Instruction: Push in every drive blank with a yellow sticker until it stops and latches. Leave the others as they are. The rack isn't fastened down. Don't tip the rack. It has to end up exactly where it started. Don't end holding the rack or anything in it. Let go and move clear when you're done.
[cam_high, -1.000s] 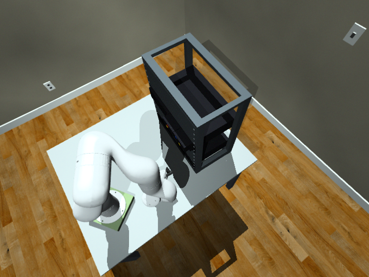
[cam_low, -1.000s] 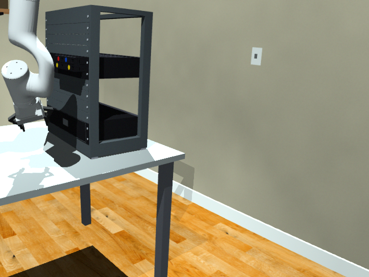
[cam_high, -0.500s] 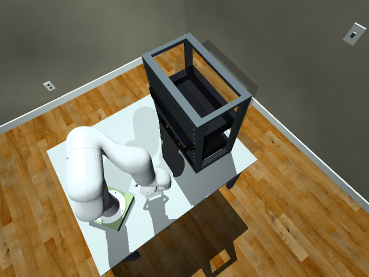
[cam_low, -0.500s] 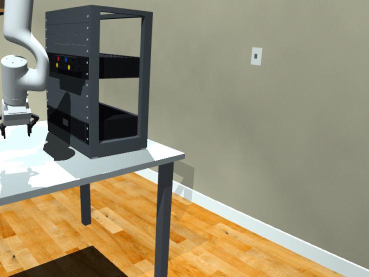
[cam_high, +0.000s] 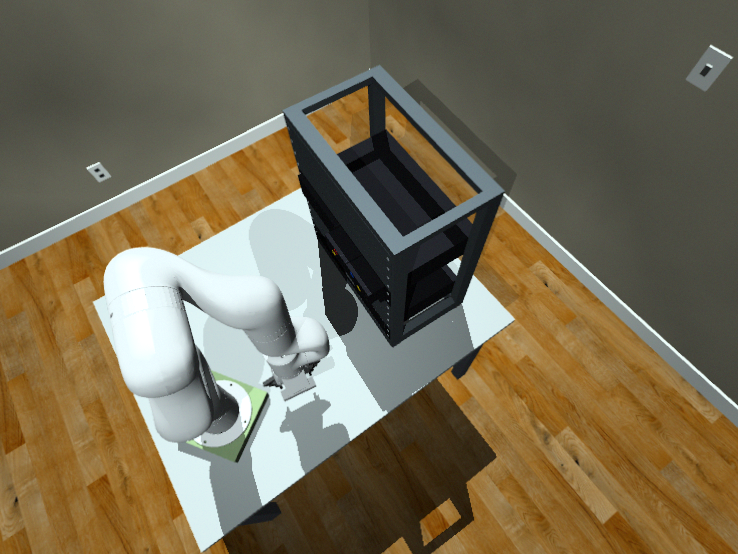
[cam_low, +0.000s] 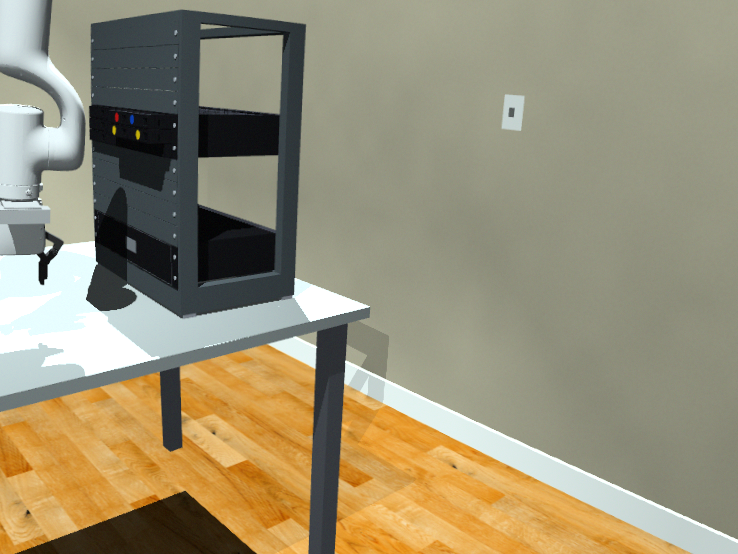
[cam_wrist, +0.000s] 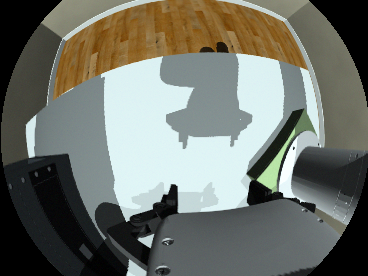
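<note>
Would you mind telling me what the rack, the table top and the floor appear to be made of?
The rack looks like dark grey painted metal: matte, square posts with rows of small screw heads. The table top seems a pale, smooth laminate or coated board with a slight sheen; shadows fall crisply on it, though the look leaves it open. The floor appears to be varnished wood planks, with grain and knots.

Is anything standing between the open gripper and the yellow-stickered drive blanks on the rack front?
Nothing visible does. The gripper, open and empty, hangs low over the table, apart from the rack; the yellow-stickered blanks sit higher, facing open space.
</note>
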